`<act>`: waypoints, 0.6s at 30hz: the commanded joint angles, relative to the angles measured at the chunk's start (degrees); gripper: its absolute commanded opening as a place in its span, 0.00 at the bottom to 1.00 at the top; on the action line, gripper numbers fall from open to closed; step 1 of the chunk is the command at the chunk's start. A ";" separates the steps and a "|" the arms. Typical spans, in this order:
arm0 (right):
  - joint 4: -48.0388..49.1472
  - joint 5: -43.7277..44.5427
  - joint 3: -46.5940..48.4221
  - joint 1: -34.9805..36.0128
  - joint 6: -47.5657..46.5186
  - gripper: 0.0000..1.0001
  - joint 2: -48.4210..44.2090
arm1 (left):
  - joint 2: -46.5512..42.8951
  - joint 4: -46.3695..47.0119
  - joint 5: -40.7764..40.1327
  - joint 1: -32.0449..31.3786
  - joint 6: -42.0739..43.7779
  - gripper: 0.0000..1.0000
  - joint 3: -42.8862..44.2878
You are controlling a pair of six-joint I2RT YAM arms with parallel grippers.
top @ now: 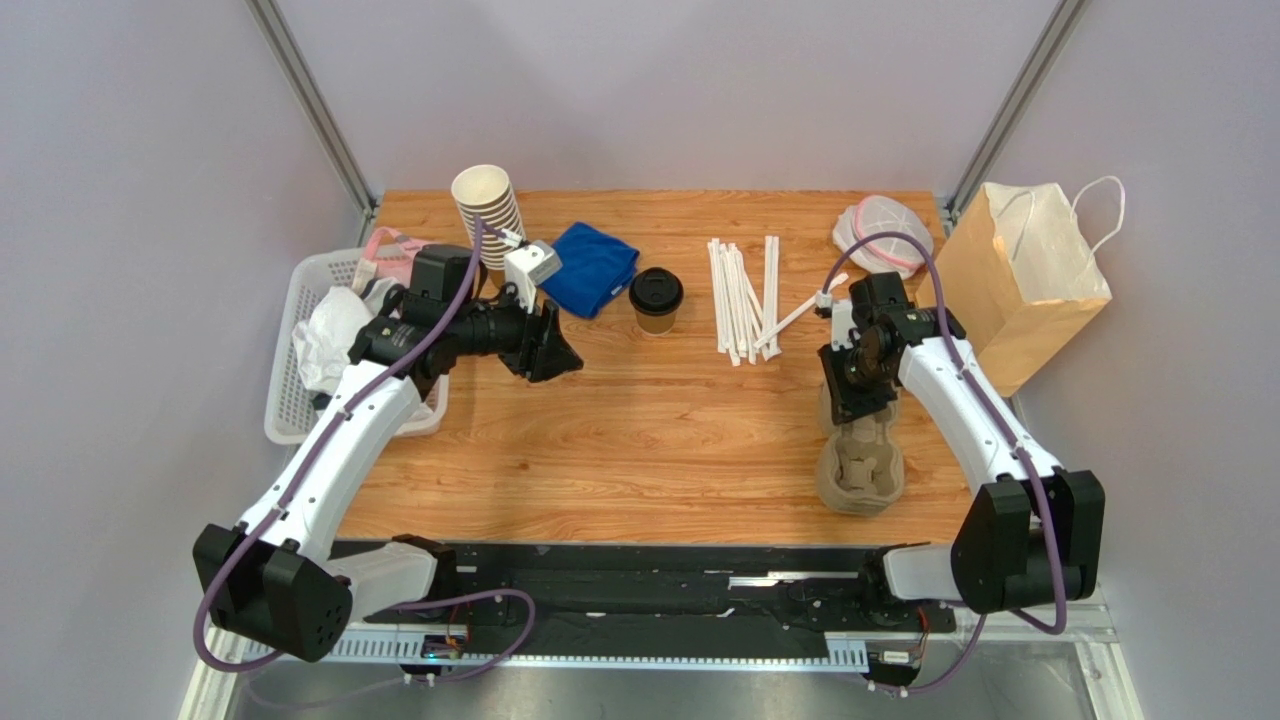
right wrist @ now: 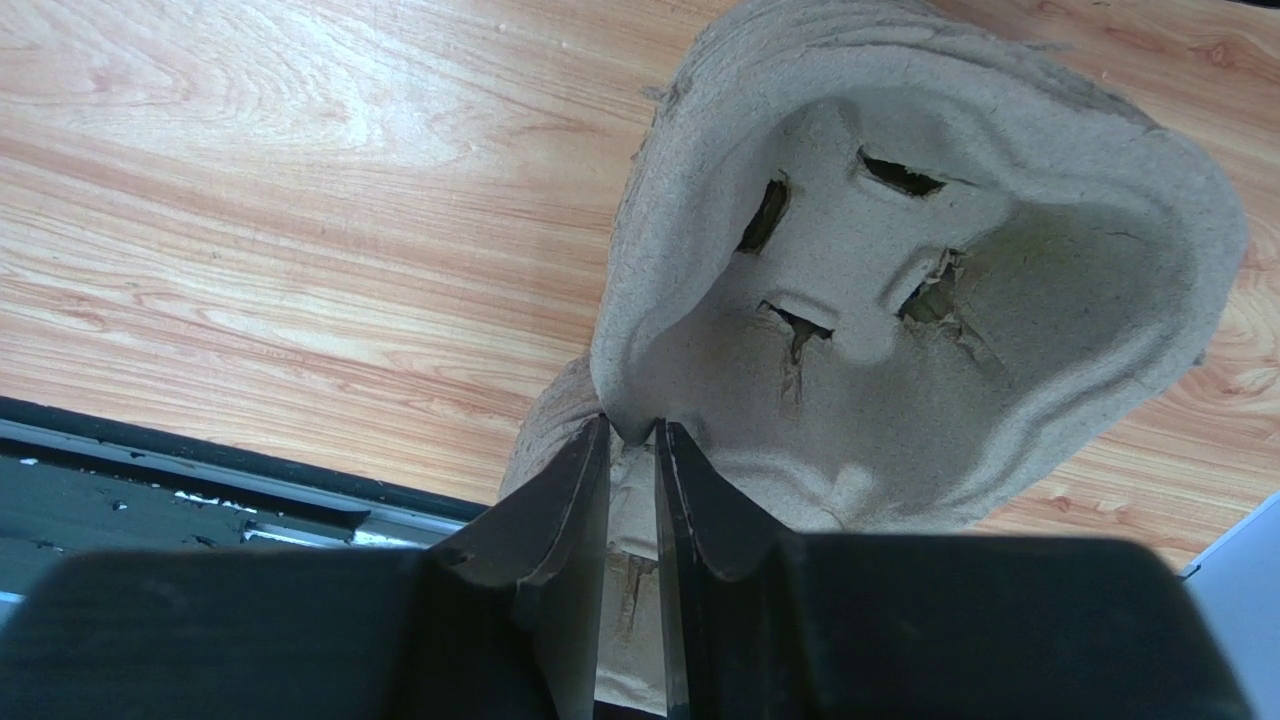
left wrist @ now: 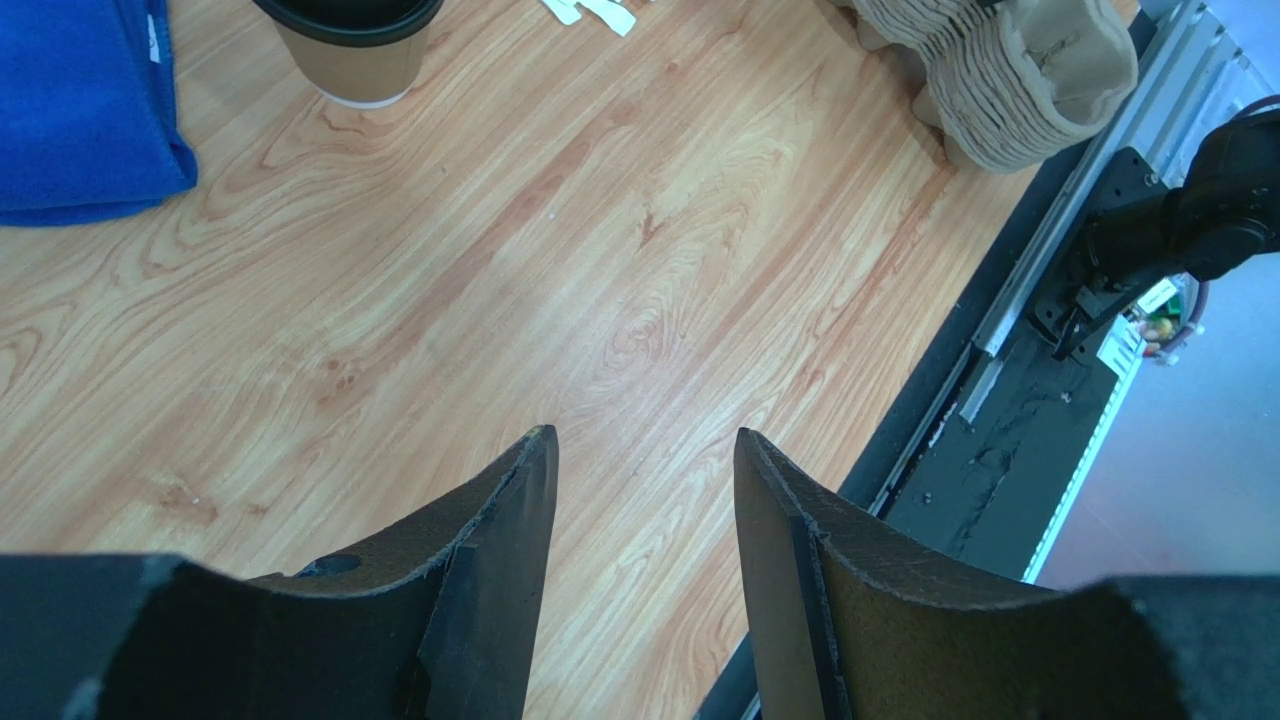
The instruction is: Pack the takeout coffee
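The takeout coffee [top: 655,296], a brown paper cup with a black lid, stands upright at the back middle of the table; its base shows in the left wrist view [left wrist: 353,45]. My left gripper [top: 559,357] hovers to the cup's left, beside the blue cloth. It is open [left wrist: 643,438], with only bare wood between its fingers. My right gripper [top: 857,402] is at the near right, over a stack of pulp cup carriers [top: 861,468]. In the right wrist view its jaws [right wrist: 631,428] pinch the rim of the top carrier [right wrist: 932,270], which still lies on the stack.
White paper straws [top: 744,297] lie fanned right of the cup. A blue cloth [top: 591,267] and a stack of lidless cups [top: 487,210] sit at the back left. A white basket [top: 301,360] stands at the left edge, a kraft paper bag [top: 1022,278] at the right edge.
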 commanded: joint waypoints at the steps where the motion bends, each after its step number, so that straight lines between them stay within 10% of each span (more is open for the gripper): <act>1: 0.68 0.95 0.47 0.23 -0.99 0.21 0.61 | -0.16 1.56 0.66 0.12 -0.09 0.56 0.26; 7: 0.15 1.13 0.64 0.14 -1.17 0.00 0.00 | -0.25 1.47 0.74 0.12 0.00 0.56 0.18; 18: -5.91 0.78 4.69 0.14 -2.84 0.00 -5.36 | 0.19 1.56 1.01 0.03 -0.44 0.56 0.53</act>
